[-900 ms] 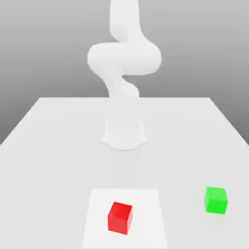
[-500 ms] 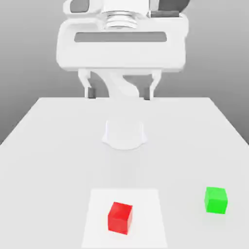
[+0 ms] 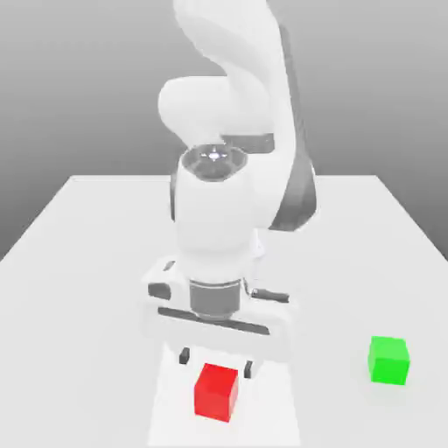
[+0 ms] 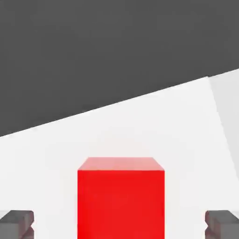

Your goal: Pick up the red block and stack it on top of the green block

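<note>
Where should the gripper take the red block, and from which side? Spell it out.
Grip the red block across its two opposite vertical side faces, coming straight down from above. It sits flat on the table with bare space either side, and the open gripper already straddles it.

— Where does the exterior view stand?
— Raised off the table's (image 3: 79, 262) near edge, facing the arm (image 3: 229, 175) head-on and looking slightly down, wide enough for both blocks.
— And the hand view?
— Mounted on the hand, very close, looking past the fingertips (image 4: 17, 222).
— What do they share?
— The red block (image 3: 216, 391) (image 4: 121, 198) and the table around it.
</note>
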{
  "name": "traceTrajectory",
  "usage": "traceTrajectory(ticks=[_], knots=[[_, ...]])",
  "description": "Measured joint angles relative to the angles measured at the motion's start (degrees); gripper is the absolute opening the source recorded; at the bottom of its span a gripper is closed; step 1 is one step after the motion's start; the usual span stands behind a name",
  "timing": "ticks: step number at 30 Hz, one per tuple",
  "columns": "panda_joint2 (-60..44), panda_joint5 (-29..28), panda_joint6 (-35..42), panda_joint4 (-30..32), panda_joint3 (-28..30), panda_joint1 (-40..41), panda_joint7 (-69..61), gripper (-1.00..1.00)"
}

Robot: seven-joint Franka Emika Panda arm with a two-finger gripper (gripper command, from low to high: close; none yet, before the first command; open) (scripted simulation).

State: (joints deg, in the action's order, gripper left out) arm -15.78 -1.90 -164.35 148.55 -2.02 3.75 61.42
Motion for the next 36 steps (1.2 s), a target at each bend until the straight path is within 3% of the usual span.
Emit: traceTrajectory(ticks=[1,8,14,27,32,33,36], knots=[[-1.79,-0.23,-1.52,-0.25,0.24,-0.19,0.18,-1.0],[-2.1,-0.38,-1.82,-0.29,0.24,-0.18,0.32,-1.0],[8.28,0.93,7.04,1.23,-1.03,-0.11,-0.52,-1.0],[13.8,0.9,13.49,0.35,-14.73,-21.75,4.72,-1.0],[5.59,-5.09,6.19,-0.19,-12.52,-23.54,9.44,-1.0],[3.9,-6.27,4.64,-0.28,-11.7,-24.14,10.3,1.0],[3.9,-6.27,4.64,-0.28,-11.7,-24.14,10.3,1.0]])
